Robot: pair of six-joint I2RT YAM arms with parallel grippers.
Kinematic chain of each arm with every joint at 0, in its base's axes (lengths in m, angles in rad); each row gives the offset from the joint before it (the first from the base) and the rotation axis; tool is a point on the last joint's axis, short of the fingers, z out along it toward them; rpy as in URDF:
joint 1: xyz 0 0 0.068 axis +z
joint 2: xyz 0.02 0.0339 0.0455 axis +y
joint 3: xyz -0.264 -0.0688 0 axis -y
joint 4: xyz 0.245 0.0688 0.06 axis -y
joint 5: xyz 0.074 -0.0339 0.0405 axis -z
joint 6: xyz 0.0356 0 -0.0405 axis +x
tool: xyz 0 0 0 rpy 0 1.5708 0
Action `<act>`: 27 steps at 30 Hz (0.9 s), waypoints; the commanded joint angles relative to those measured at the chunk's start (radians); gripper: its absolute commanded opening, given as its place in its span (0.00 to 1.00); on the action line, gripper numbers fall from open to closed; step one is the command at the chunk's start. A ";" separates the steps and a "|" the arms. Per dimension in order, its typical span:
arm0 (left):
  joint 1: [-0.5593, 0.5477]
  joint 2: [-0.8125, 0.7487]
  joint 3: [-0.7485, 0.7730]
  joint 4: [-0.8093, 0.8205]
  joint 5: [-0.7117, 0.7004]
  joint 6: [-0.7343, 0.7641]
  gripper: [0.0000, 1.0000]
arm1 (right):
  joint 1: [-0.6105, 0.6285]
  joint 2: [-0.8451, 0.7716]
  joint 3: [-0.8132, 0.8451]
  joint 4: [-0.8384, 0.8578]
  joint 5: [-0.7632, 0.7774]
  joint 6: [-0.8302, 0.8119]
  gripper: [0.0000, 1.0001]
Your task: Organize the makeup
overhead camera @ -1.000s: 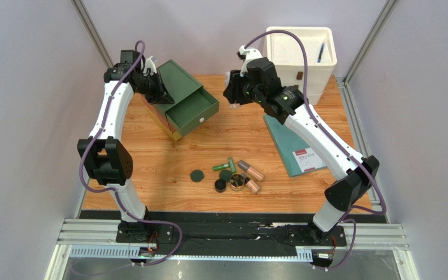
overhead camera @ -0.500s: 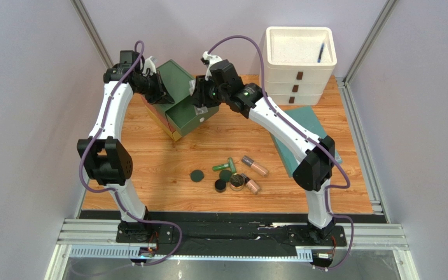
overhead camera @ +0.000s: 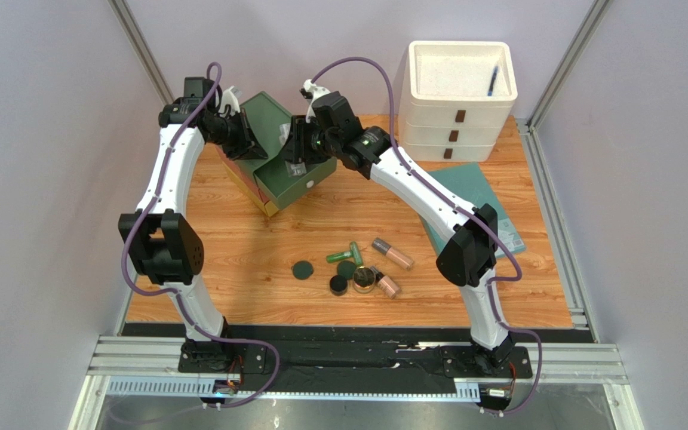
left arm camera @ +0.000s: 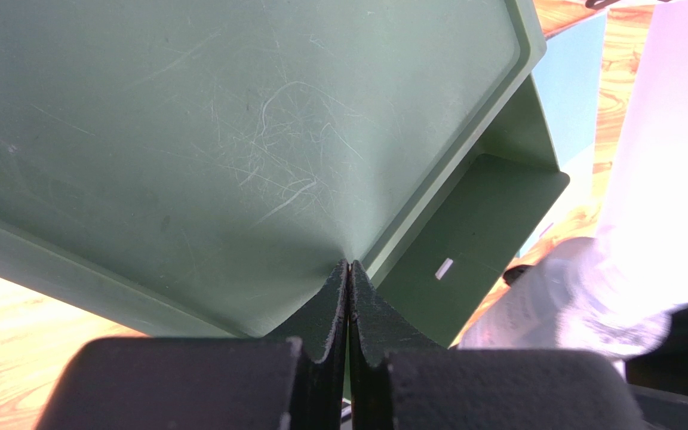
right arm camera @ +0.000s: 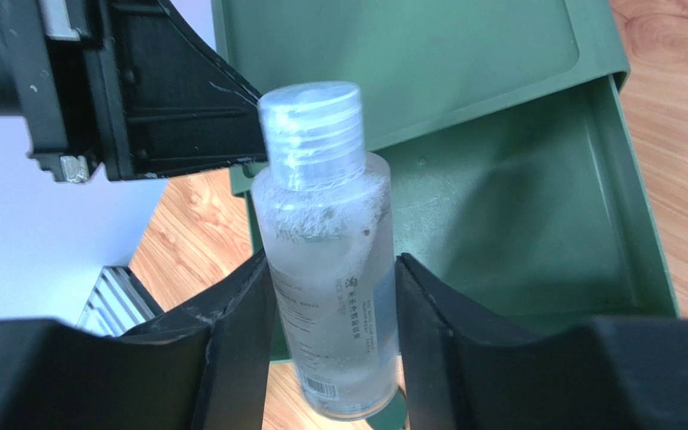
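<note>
Reaching from overhead, the right tool [overhead camera: 295, 161] hangs above the open drawer [overhead camera: 319, 170] of the green drawer box [overhead camera: 271, 116]. The other makeup [overhead camera: 346, 269] lies clustered on the desk [overhead camera: 231, 260].

At the left wrist, the left tool [left arm camera: 348, 279] is pinched together against the box's edge, perhaps nipping it.

At the right wrist, the right tool clamps a clear bottle [right arm camera: 330, 269] over the drawer.

Right gripper [right arm camera: 330, 309] is clamped on a clear bottle [right arm camera: 322, 224], one finger on each side of the lower body. Bottle is upright, with clear liquid, bubbles, a ribbed clear cap and a barcode label near the base. Behind it is a green drawer box [right arm camera: 428, 54] with its drawer [right arm camera: 518, 206] pulled out. Left gripper [right arm camera: 231, 107] sits at the box's top edge. Wood table [right arm camera: 671, 134] is underneath.
</note>
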 commanded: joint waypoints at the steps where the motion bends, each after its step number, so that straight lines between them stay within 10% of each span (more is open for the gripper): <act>1: 0.009 0.051 0.003 -0.104 -0.092 0.048 0.00 | 0.008 -0.010 0.035 0.043 -0.018 0.015 0.57; 8: 0.010 0.062 0.034 -0.119 -0.096 0.056 0.00 | 0.008 -0.062 0.024 0.049 0.069 -0.030 0.85; 16: 0.013 0.065 0.045 -0.126 -0.099 0.056 0.00 | 0.007 -0.174 -0.048 -0.041 0.153 -0.126 0.86; 27: 0.016 0.065 0.045 -0.132 -0.104 0.059 0.00 | 0.004 -0.464 -0.577 -0.086 0.184 -0.204 0.82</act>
